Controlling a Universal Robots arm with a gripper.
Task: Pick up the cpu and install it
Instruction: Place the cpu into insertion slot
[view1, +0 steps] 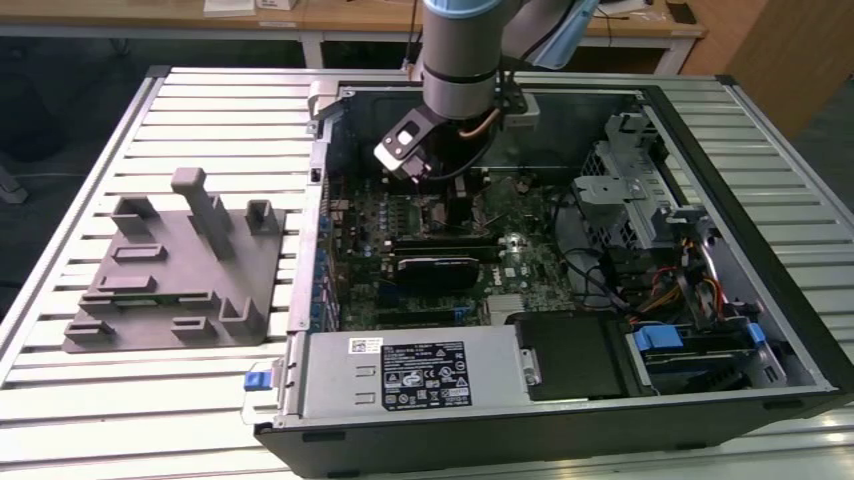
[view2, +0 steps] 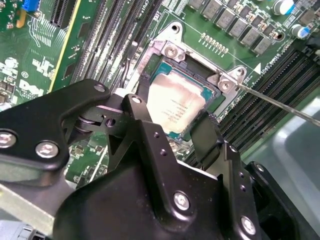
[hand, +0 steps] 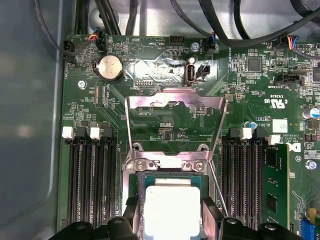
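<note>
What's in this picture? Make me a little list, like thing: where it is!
arm: reaches down into the open computer case
gripper: low over the socket, right at the cpu
cpu: lying flat in the socket, silver top up
socket lid: flipped open
grey plastic fixture: on the table, beside the case at the exterior view's left

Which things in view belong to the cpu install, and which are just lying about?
In the job:
gripper, over the cpu
cpu, at the socket
socket
load plate, open

Lying about:
grey fixture on the table
power supply
drive cage
coin cell
memory stick
</note>
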